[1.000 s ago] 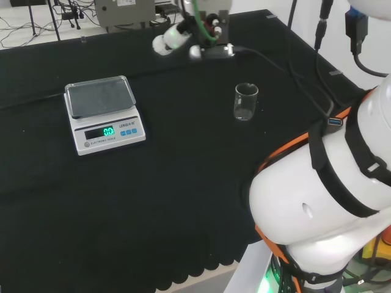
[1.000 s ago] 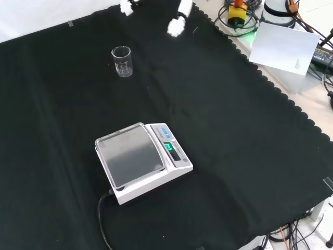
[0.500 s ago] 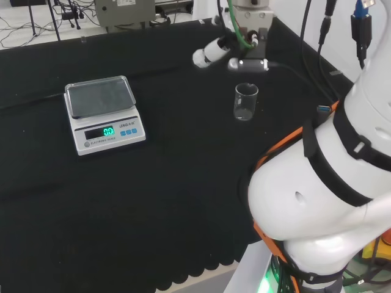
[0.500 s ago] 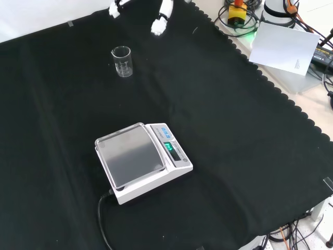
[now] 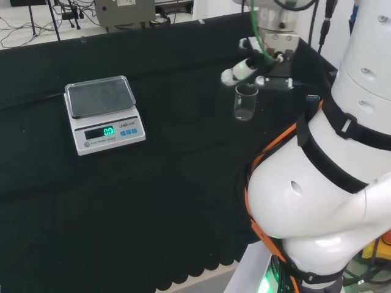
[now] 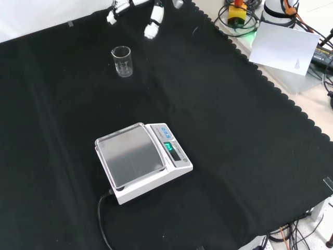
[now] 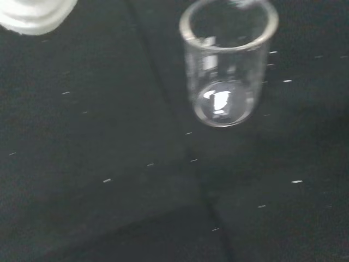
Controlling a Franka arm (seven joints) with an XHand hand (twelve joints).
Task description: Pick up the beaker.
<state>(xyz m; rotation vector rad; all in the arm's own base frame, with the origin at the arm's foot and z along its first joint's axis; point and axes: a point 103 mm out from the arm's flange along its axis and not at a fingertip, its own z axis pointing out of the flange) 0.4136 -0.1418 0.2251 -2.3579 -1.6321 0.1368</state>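
Clear glass, the beaker [image 6: 122, 61] stands upright and seemingly empty near the cloth's [image 6: 234, 130] far edge in the front view. Just beyond it the hand [image 6: 140, 13] hovers, fingers [image 5: 235, 73] spread, touching nothing.

scale [image 5: 104, 114] left, beaker [image 5: 245, 102] right (head view)

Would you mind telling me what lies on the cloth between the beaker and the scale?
Nothing: in the front view only bare black cloth separates the beaker from the scale; the head view agrees.
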